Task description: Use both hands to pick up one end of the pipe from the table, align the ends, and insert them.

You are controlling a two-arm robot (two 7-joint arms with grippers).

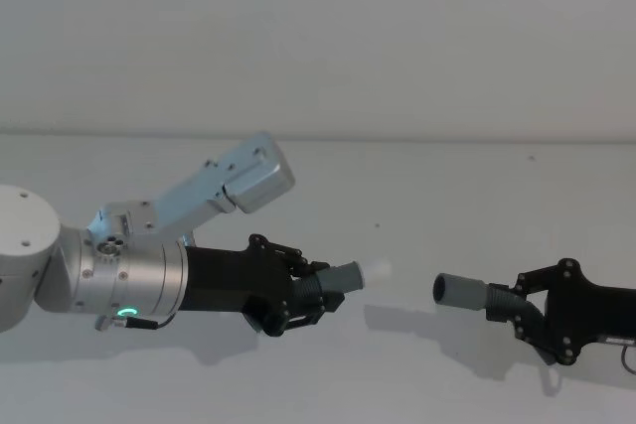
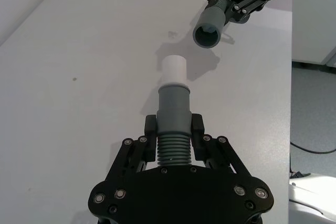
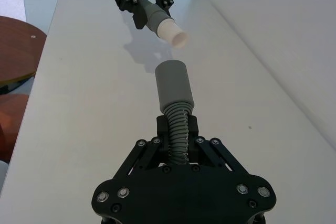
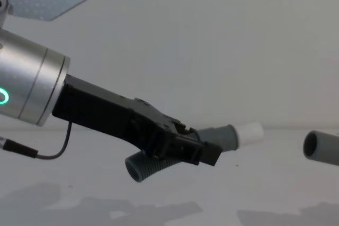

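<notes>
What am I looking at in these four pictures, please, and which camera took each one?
This is a two-armed robot. One picture looks down from its head, one looks across from its chest, and two come from cameras on its wrists. The left gripper is shut on a grey pipe piece ending in a white plug tip; the right gripper is shut on a second pipe piece with an open socket mouth. Both pieces are held above the white table, ends facing each other with a gap between them, not yet joined.
</notes>
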